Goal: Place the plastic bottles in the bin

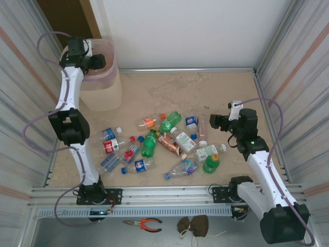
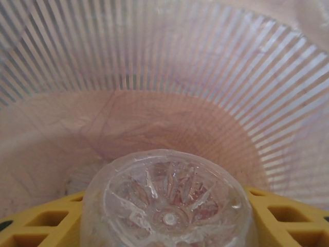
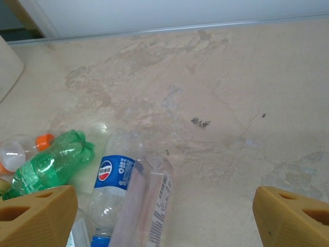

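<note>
Left wrist camera looked at a slant into the bin (image 2: pixel 154 62), where the left gripper (image 2: pixel 167 218) had its yellow fingers (image 2: pixel 288 216) partly closed around a clear bottle (image 2: pixel 167 198). The bottle's base faced the camera, probably so it would drop cleanly once released. From above, that gripper hung over the bin at the far left. Other plastic bottles (image 1: pixel 164 141) lay scattered across the near middle of the table (image 1: pixel 216 92). The right gripper (image 1: pixel 216 122) hovered just right of them, spread wide and empty, likely lining up on a blue-labelled bottle (image 3: pixel 110 180).
</note>
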{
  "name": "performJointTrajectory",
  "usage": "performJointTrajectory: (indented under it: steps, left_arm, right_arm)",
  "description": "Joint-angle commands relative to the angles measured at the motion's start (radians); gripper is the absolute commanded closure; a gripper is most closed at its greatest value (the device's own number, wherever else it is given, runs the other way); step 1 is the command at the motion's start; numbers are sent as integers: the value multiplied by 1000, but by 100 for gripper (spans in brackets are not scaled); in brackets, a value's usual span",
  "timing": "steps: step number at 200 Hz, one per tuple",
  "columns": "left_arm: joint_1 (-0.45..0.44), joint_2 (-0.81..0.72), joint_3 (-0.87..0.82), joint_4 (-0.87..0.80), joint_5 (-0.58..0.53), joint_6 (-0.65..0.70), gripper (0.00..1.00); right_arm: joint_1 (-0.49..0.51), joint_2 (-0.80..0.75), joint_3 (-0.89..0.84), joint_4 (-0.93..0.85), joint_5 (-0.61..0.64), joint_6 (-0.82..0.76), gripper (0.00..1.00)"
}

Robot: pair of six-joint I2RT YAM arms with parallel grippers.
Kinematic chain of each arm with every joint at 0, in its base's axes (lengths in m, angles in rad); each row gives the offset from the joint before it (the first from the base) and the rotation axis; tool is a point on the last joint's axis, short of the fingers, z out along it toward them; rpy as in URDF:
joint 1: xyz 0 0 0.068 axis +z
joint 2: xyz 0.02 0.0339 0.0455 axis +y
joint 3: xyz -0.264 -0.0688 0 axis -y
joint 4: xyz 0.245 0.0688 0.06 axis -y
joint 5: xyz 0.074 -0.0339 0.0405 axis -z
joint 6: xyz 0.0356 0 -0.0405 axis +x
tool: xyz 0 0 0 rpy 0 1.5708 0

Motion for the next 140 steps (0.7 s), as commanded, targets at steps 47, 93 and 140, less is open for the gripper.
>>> performJointTrajectory:
  steps: [47,93,140]
  left_arm:
    - [15,5,-23,-4,15,-29,27]
    - [15,-40,-20,4,28,-30,24]
    - [15,-105,-26,14,59,-26,25]
  right_arm:
    - [9,73,106,-164,4,74,15]
    - [12,206,191,-266,-3,111,18]
    - [63,322,273,-318,22,157,20]
